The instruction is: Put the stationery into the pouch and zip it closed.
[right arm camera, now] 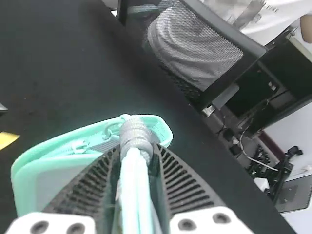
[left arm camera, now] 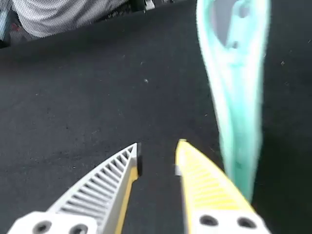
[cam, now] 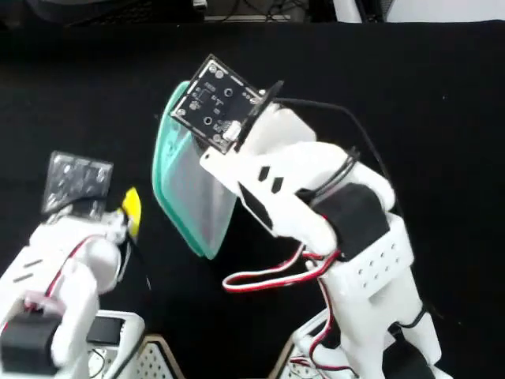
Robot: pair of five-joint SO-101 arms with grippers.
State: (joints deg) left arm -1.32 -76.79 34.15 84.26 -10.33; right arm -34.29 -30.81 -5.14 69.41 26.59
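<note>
A mint-green pouch with a translucent side hangs lifted above the black table, tilted, with its opening at the far end. My right gripper is shut on one rim of the pouch, its black ribbed fingers pinching the edge beside the zip end. My left gripper is open high over the table at the near left, with nothing between its white and yellow fingers. The pouch hangs just beside its yellow finger, apart from it.
Black cloth covers the whole table. A mesh office chair and cables stand beyond the far edge. Both arm bases sit at the near edge.
</note>
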